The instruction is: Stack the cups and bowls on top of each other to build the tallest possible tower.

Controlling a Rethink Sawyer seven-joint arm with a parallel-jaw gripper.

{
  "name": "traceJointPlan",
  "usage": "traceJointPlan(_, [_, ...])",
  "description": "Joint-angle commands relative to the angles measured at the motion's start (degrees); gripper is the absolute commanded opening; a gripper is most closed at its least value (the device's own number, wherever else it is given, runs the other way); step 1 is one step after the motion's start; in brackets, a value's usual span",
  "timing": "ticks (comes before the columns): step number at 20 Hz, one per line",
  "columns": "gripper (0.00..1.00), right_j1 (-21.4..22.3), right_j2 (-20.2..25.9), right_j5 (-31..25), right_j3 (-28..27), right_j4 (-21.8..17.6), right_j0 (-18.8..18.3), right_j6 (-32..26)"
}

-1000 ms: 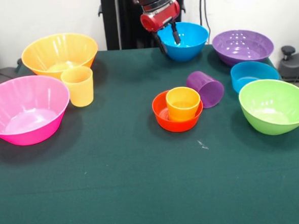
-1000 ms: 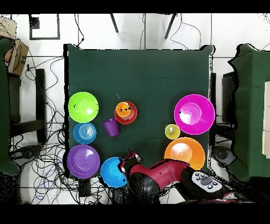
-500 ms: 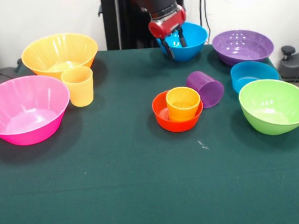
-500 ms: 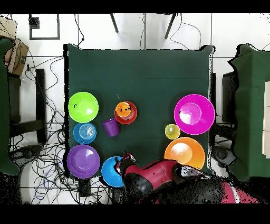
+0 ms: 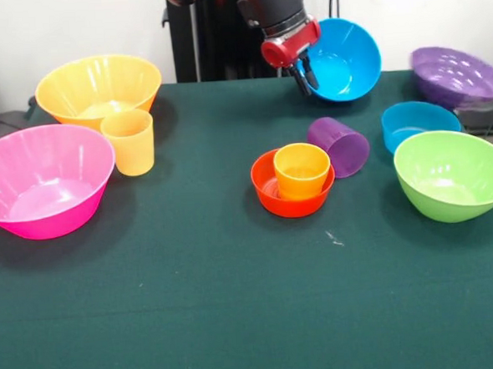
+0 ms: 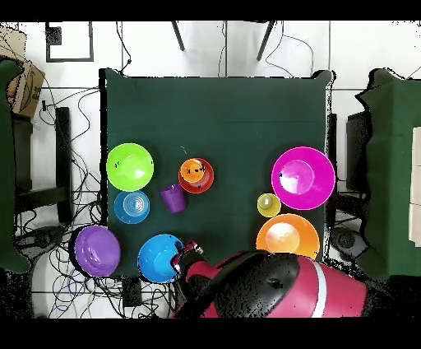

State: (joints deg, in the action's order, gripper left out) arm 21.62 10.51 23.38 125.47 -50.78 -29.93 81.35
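Gripper [image 5: 303, 75] has the medium blue bowl [image 5: 342, 60] pinched by its rim, tilted up off the table at the far side. The tower [image 5: 293, 180] sits mid-table, purple cup [image 5: 339, 145] just right of it.

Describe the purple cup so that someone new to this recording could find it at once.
Start at the tower in the middle of the green table: a red-orange bowl with an orange cup standing in it. The purple cup lies right beside it, toward the lime green bowl. It is the only cup lying on its side.
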Motion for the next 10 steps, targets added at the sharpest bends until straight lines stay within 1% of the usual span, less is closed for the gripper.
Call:
traceJointPlan(1, [0.0,-2.8,0.1,-2.3,-8.5,0.5,2.2,7.5])
traceJointPlan(3, [0.0,-2.8,-0.2,-2.2,-8.3,0.6,2.2,7.6])
traceJointPlan(6, [0.0,-2.1,-0.7,-2.4,-7.8,2.1,3.4,8.0])
traceJointPlan(10, [0.0,0.2,0.7,-6.7,-6.2,2.4,2.3,8.5])
